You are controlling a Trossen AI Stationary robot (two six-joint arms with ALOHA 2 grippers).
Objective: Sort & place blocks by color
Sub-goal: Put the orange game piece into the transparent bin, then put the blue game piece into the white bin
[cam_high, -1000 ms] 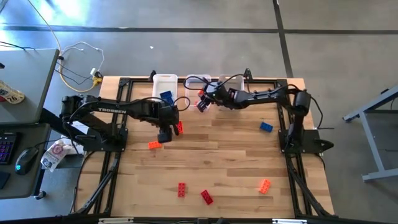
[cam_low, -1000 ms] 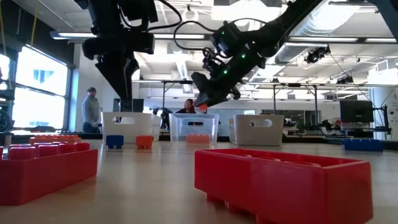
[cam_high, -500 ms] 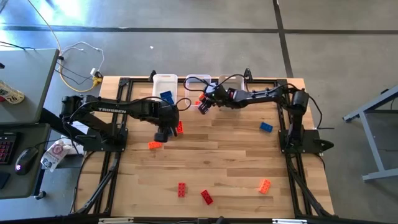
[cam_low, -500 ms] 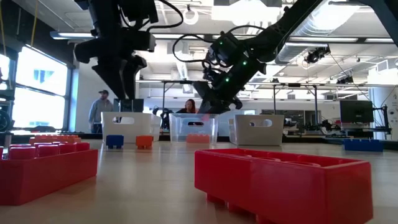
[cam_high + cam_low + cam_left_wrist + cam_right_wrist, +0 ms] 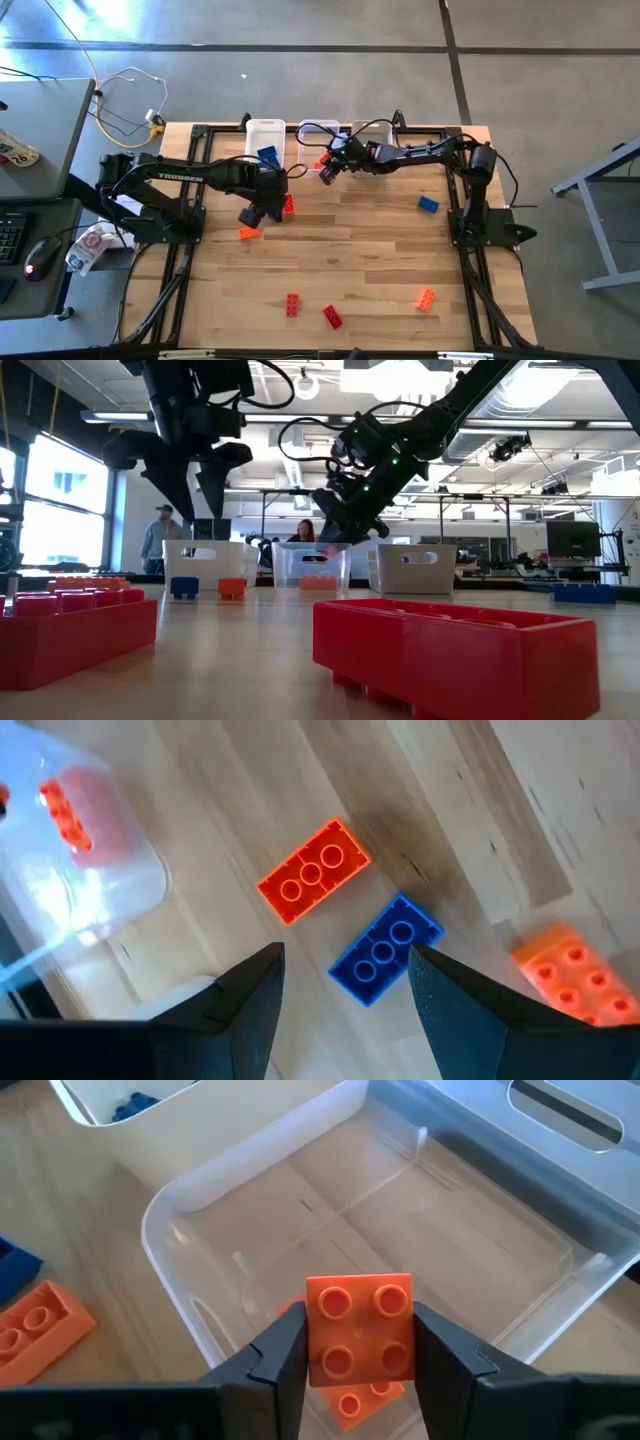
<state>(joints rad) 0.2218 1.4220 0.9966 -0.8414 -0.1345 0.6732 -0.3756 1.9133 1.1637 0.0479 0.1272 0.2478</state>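
The orange block sits clamped between the right gripper fingers, directly above the clear middle bin, which already holds 1 orange block just below the held one. In the high view this happens at the upper centre of the frame, at the back edge of the surface. The step in hand looks like the drop into the middle bin; the next move calls for the fingers to spread while staying inside the rim, so the block falls in rather than on the wall.

The left gripper hovers with fingers spread and empty over a blue block, an orange-red block just beside it and an orange block nearby; its likely next move is a descent around the blue one.

Counted in the high view: 3 bins in a row at the top, the white left bin holding blue pieces. Loose on the surface: 2 blue blocks, 1 at centre right; 2 orange, 1 at lower right; 3 red, 2 at the lower centre
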